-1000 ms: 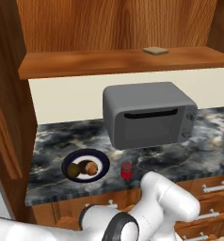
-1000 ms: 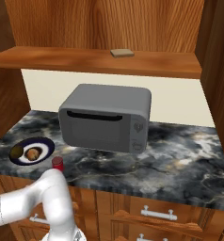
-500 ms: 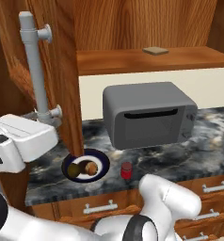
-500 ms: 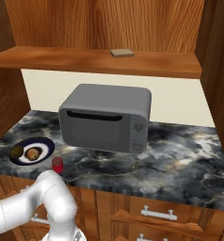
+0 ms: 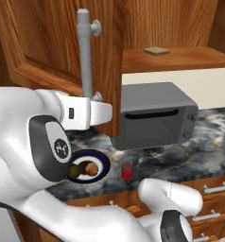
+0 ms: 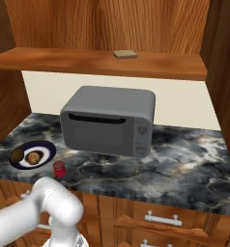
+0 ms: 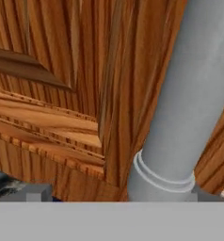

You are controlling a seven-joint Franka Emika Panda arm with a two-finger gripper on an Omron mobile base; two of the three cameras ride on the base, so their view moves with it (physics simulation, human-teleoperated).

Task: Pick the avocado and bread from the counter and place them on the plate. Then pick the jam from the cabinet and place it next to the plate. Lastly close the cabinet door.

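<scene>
The two-finger tool (image 5: 101, 115), jaws spread apart, is positioned at the lower end of the grey bar handle (image 5: 84, 52) of the reddish-brown wooden cabinet door (image 5: 62, 42), upper left. The small red cylindrical jam jar (image 5: 127, 171) is located on the dark marble counter (image 5: 199, 146), just right of the navy-rimmed round plate (image 5: 101, 160), which holds the brown bread roll (image 5: 90, 168) and dark olive avocado (image 6: 17, 155).

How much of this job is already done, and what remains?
Done: the bread and avocado lie on the plate, and the jam stands beside it on the counter. In hand: the arm is at the cabinet door, near its handle. Left: shutting that open door.
</scene>
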